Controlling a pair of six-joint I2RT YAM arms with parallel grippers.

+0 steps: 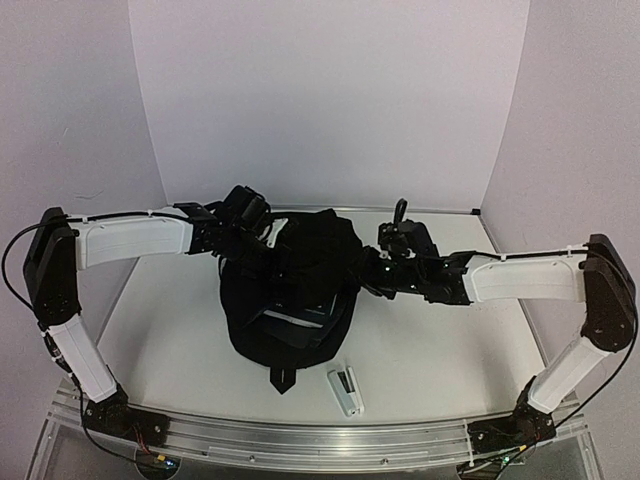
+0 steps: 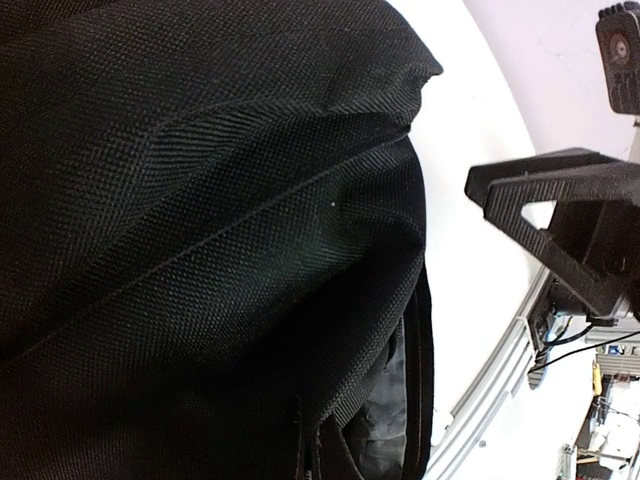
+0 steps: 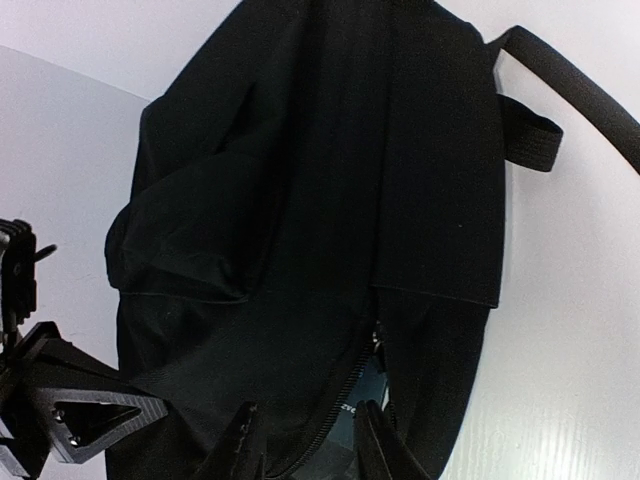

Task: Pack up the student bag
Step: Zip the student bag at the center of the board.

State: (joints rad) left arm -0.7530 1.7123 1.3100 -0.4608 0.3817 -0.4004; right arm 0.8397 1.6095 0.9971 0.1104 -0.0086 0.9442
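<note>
Student bag (image 1: 300, 290) sits between the two grippers.
Nearest, short of both grippers: a white stapler-like item (image 1: 346, 390), just off the bag's near end. Beyond it, the left gripper (image 1: 258, 228) is fully closed, apparently pinching fabric near the bag's middle. The right gripper (image 3: 305, 445) is part-open, fingers either side of the zip edge.
</note>
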